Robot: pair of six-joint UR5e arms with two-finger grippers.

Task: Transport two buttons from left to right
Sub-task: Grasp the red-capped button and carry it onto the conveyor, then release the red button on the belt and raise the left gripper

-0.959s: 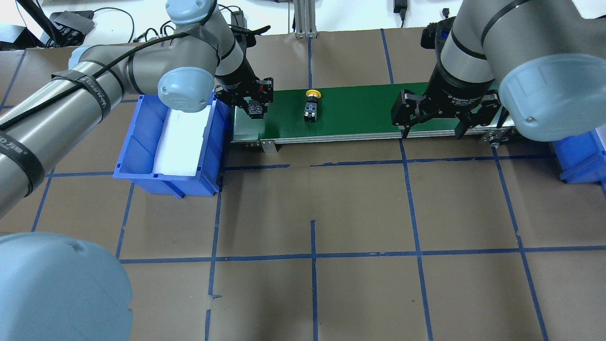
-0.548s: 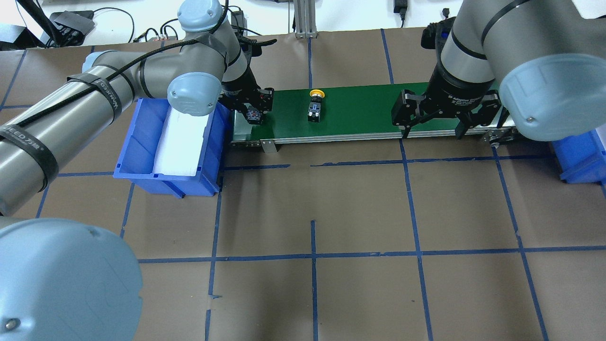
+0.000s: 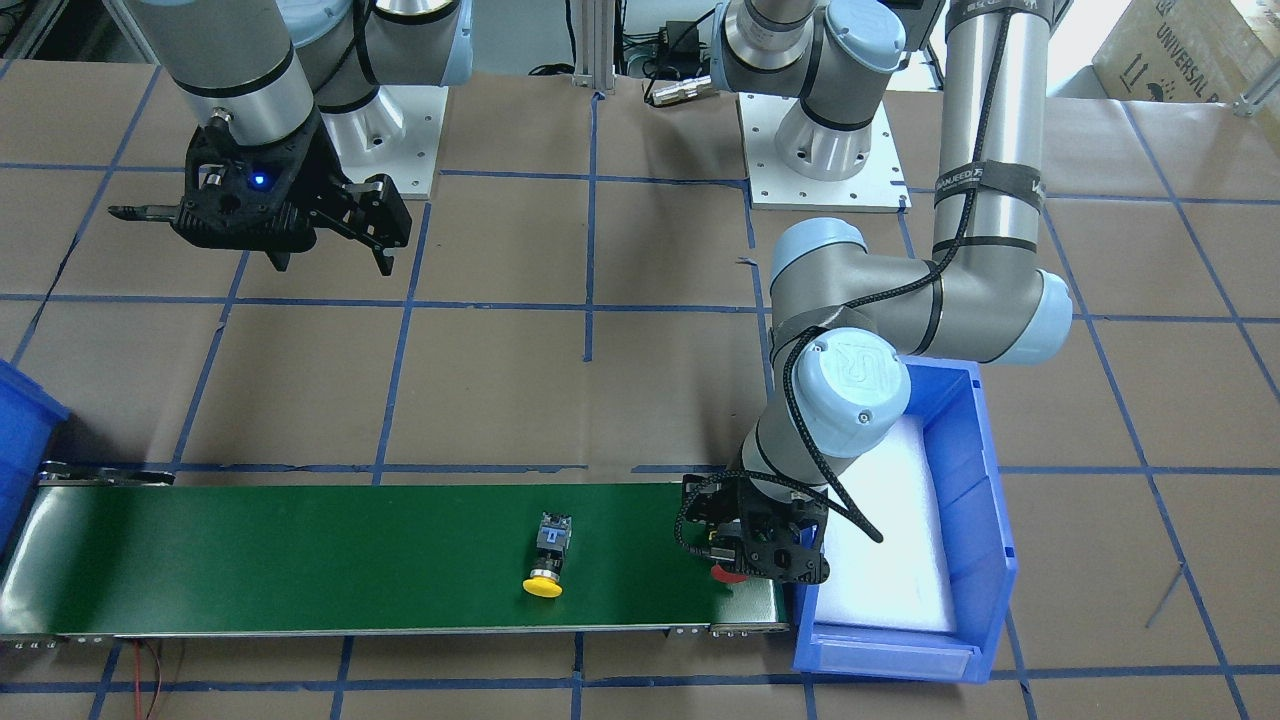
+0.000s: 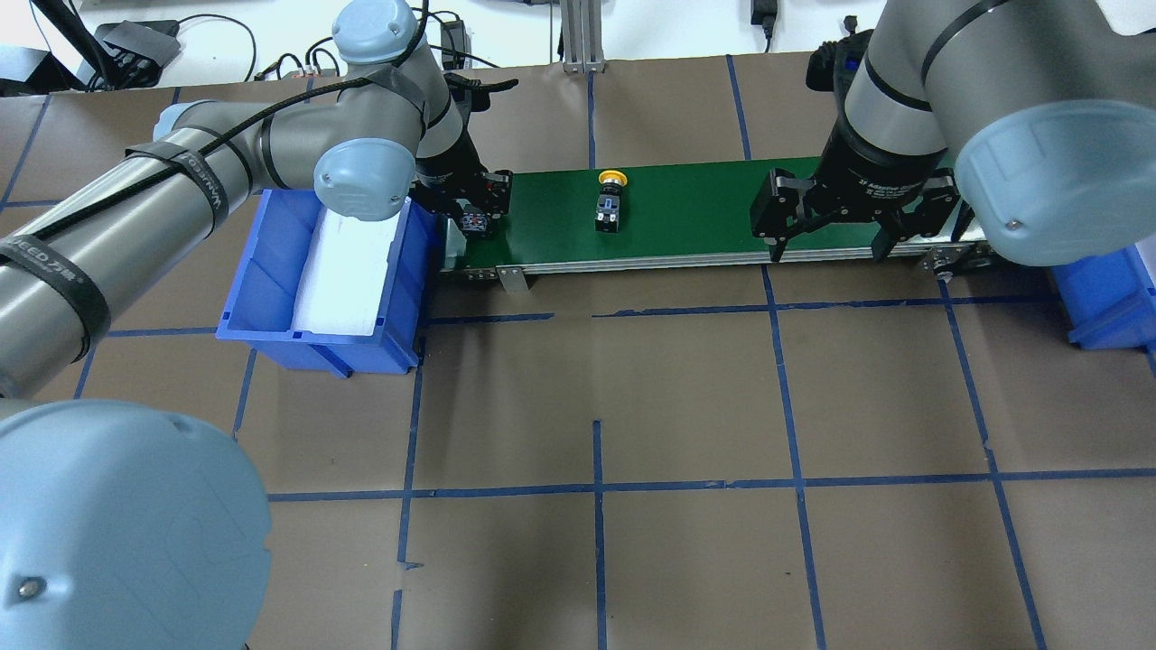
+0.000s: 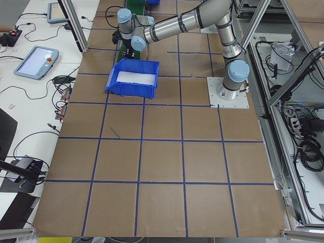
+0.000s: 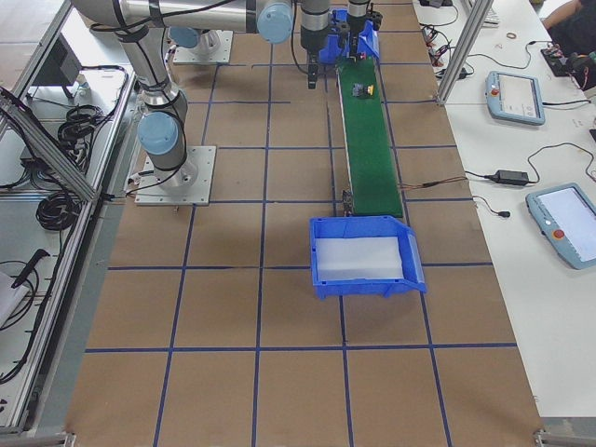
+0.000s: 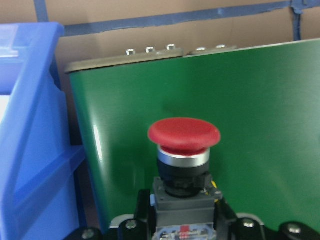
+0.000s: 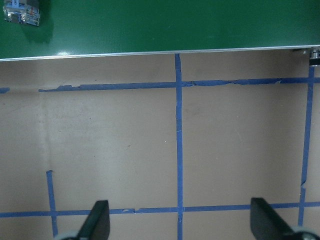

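Belt (image 4: 704, 212) carried yellow button (image 4: 610, 206) right, 1 of 2 underway; L claw (image 4: 476, 221), pinching red button (image 7: 184, 137), lowered; R claw (image 4: 826, 255) spread.

This is a robotics lab or test cell. The left arm (image 3: 985, 150) and right arm (image 3: 230, 60), both grey industrial machines, are bolted through metal base plates (image 3: 770, 190) onto a large table (image 4: 686, 397) papered brown and gridded with blue tape (image 4: 598, 451). A green conveyor belt (image 3: 300, 560) runs along its far side, with a blue plastic bin (image 3: 985, 500) at its end. Aluminium framing (image 4: 578, 36), loose cables (image 5: 309, 147) and touchscreen teach pendants (image 6: 514, 97) on a white bench (image 6: 559, 307) surround the table.
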